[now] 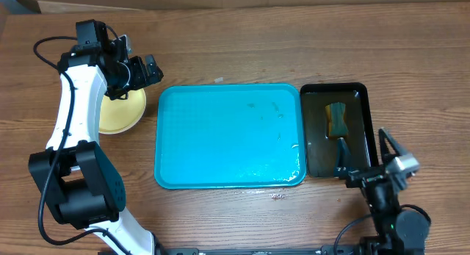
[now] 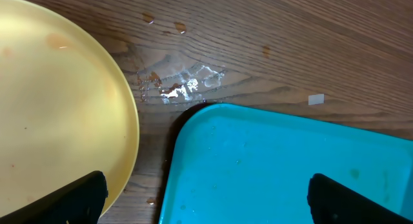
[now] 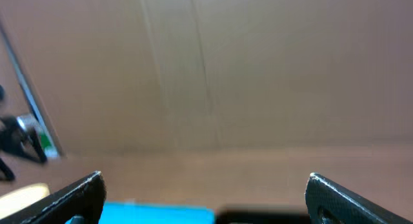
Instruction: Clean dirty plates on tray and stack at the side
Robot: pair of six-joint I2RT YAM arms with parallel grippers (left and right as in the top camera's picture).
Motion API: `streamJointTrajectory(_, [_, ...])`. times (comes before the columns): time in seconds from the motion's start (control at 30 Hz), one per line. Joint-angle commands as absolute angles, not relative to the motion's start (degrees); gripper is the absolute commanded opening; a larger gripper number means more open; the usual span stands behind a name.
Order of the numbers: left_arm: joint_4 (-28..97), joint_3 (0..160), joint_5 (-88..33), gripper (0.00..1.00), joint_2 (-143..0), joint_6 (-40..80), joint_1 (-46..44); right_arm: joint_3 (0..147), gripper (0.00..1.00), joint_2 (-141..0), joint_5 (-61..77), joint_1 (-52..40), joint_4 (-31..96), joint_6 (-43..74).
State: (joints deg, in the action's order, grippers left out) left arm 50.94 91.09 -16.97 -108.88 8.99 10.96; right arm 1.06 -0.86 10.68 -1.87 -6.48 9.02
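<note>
Bright, even overhead light, soft shadows.
Wet glare on the tray [image 1: 228,137] and table [image 2: 290,30]; overhead and left wrist views sharp, right wrist view blurred throughout.

Yellow plate [image 1: 125,115] partly under left arm [image 1: 73,112]

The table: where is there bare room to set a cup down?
The blue tray lies bare. Bare wood runs behind both trays. Crowded: the left, where the left arm hangs over the yellow plate; the black tray holds a sponge.
</note>
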Motion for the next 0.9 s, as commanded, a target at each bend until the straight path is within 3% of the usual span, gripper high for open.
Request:
streamJointTrajectory(0.0, [50.7, 90.7, -17.4, 1.00, -108.6, 8.8, 10.9, 0.4, 1.00, -0.2, 8.4, -1.5, -3.8, 9.2])
streamJointTrajectory(0.2, [50.7, 90.7, -17.4, 0.99, -108.6, 8.8, 10.9, 0.4, 1.00, -0.2, 5.4, -1.5, 4.4, 9.0])
streamJointTrajectory(0.87, [50.7, 90.7, -17.4, 1.00, -108.6, 8.8, 10.9, 0.4, 1.00, -0.2, 5.4, -1.5, 4.3, 9.0])
